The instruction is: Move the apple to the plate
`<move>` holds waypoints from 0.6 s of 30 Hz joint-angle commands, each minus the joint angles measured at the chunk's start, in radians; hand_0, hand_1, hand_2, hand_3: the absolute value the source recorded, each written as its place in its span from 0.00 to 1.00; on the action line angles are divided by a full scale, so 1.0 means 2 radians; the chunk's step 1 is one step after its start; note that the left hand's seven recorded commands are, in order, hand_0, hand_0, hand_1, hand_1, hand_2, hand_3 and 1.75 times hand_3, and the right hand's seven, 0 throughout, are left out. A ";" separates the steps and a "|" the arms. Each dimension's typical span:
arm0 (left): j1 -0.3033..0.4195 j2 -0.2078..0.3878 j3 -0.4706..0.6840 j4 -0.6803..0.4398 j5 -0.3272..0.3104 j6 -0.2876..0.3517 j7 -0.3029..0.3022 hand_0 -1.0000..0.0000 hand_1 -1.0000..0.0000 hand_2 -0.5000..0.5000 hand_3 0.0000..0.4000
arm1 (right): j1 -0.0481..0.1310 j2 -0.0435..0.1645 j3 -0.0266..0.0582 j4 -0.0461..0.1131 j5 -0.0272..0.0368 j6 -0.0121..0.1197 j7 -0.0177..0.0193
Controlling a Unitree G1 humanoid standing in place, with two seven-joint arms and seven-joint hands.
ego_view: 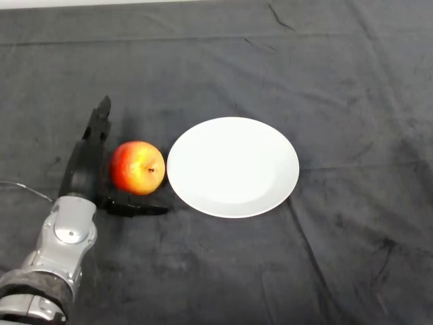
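Note:
A red and yellow apple (137,167) rests on the dark cloth just left of a white plate (233,166). The plate has nothing on it. My left hand (84,162) lies directly left of the apple, fingers (99,124) stretched straight toward the far side and the thumb (130,208) reaching out under the apple's near side. The hand is open, and the apple sits in the gap between thumb and fingers, close to the palm. Whether the hand touches the apple is unclear.
The dark cloth (325,74) covers the whole table, with creases at the back. A pale strip of the table's far edge (81,3) shows at the top left.

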 commanded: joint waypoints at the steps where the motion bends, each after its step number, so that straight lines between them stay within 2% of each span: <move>1: -0.028 -0.002 -0.009 0.021 -0.002 0.007 0.009 1.00 1.00 0.50 0.00 | 0.000 -0.013 -0.0006 0.002 -0.0015 -0.001 -0.0031; 9: -0.033 -0.010 -0.019 0.024 -0.005 0.017 0.016 1.00 1.00 0.50 0.00 | 0.000 -0.013 -0.0006 0.002 -0.0015 -0.001 -0.0031; 10: -0.033 -0.011 -0.021 0.024 -0.004 0.019 0.017 0.94 1.00 0.47 0.06 | 0.000 -0.013 -0.0006 0.002 -0.0015 -0.001 -0.0031; 11: -0.032 -0.011 -0.023 0.024 -0.004 0.020 0.017 0.79 1.00 0.40 0.21 | 0.000 -0.013 -0.0006 0.002 -0.0015 -0.001 -0.0031; 12: -0.032 -0.012 -0.025 0.025 -0.003 0.021 0.018 0.40 1.00 0.20 0.60 | 0.000 -0.013 -0.0006 0.002 -0.0015 -0.001 -0.0031; 13: -0.032 -0.012 -0.027 0.025 -0.002 0.022 0.018 0.15 0.76 0.19 0.85 | 0.000 -0.013 -0.0006 0.002 -0.0015 -0.001 -0.0031; 14: -0.032 -0.012 -0.030 0.025 -0.002 0.023 0.018 0.00 0.24 0.38 1.00 | 0.000 -0.013 -0.0006 0.002 -0.0015 -0.001 -0.0031; 15: -0.032 -0.012 -0.032 0.025 -0.001 0.025 0.018 0.00 0.00 0.50 1.00 | 0.000 -0.013 -0.0006 0.002 -0.0015 -0.001 -0.0031; 18: -0.033 -0.012 -0.038 0.026 0.001 0.030 0.018 0.00 0.00 0.50 1.00 | 0.000 -0.013 -0.0006 0.002 -0.0015 -0.001 -0.0031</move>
